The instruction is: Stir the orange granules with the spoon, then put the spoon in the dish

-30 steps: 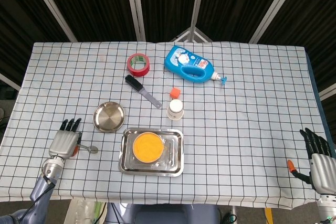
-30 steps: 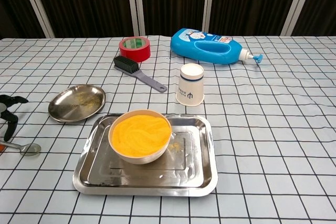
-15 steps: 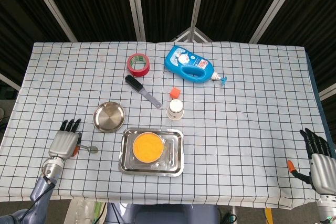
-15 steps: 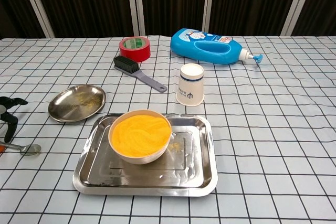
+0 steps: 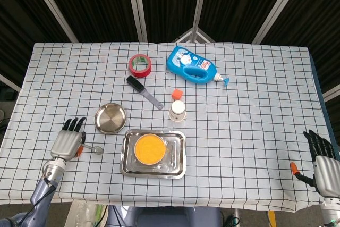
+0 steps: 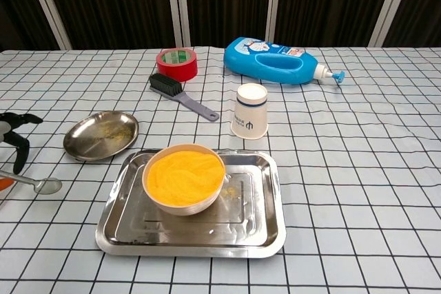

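Note:
A white bowl of orange granules [image 5: 148,148] [image 6: 184,177] stands in the left half of a steel tray [image 5: 178,155] [image 6: 255,218]. The round steel dish [image 5: 110,118] [image 6: 100,134] lies just up-left of the tray. My left hand [image 5: 68,141] [image 6: 14,139] is at the table's near left and holds the spoon [image 5: 97,150] [image 6: 47,185] by its handle, with the spoon's bowl pointing toward the tray. The grip itself is mostly hidden under the hand. My right hand [image 5: 321,155] hovers off the near right corner with fingers spread and holds nothing.
A paper cup [image 5: 177,110] [image 6: 251,110] stands behind the tray, with an orange cube [image 5: 177,93] beyond it. A brush [image 5: 143,91] [image 6: 180,96], a red tape roll [image 5: 140,64] [image 6: 177,64] and a blue bottle [image 5: 191,65] [image 6: 275,60] lie further back.
My left hand has shifted slightly right and away from me, carrying the spoon closer to the tray. The right hand has not moved.

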